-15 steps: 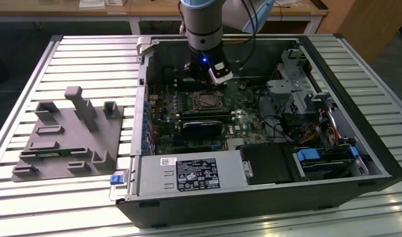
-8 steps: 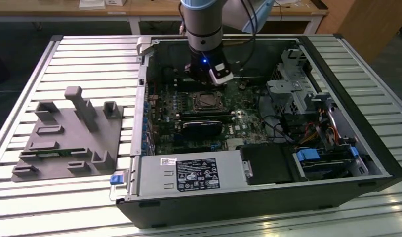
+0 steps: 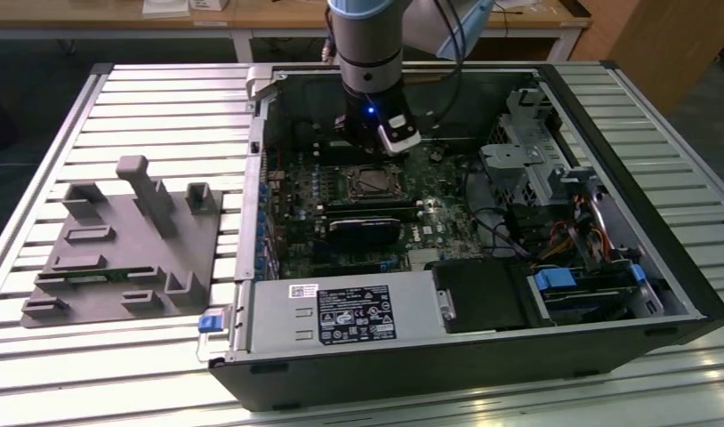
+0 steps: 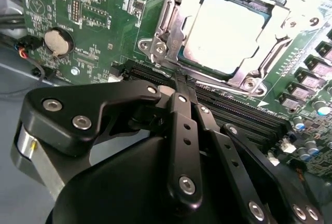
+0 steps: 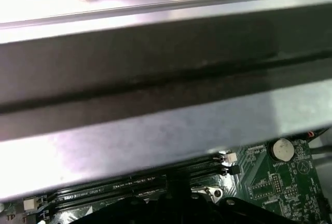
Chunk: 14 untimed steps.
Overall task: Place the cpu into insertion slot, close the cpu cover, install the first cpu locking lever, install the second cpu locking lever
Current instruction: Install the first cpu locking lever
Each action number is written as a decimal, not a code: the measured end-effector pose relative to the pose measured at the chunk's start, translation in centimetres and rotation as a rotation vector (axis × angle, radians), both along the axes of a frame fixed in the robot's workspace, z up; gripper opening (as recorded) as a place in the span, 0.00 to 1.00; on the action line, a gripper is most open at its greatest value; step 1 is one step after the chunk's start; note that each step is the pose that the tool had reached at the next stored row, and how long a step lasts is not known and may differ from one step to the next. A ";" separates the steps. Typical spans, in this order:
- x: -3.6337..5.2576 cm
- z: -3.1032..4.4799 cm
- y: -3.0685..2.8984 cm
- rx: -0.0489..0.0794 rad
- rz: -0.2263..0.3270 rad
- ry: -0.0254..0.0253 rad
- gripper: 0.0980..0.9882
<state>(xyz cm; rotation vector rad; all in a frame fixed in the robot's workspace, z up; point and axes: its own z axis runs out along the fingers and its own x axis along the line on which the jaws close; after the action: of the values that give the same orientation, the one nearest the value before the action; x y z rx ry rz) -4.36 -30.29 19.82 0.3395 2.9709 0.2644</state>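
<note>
At the exterior view's left a grey moulded fixture [image 3: 119, 245] sits on the slatted tabletop [image 3: 160, 89]. Beside it lies the open computer case [image 3: 457, 374] with its green motherboard [image 3: 446, 222] face up, and the arm [image 3: 368, 53] comes down near the insertion slot [image 3: 351, 183]. In the second wrist view the cpu [image 4: 223, 32] sits in that slot, its pale top showing through the window of the cpu cover [image 4: 174, 22], which lies down around it. The claw [image 4: 176, 82] is pressed together, nothing between its tips, close to the cover's near corner and above the memory slots [image 4: 233, 110]. A thin locking lever [image 4: 231, 88] runs along that edge; whether it is hooked I cannot tell. The risk, as I judge it: the tips slip off so thin a wire and scrape the board, or the cover springs up unlatched
</note>
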 end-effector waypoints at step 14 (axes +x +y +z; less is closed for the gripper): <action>0.00 -0.20 0.63 -0.002 -0.089 0.0000 0.01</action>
<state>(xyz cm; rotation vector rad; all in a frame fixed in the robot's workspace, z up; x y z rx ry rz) -4.37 -29.67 19.61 0.4694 2.9463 0.2511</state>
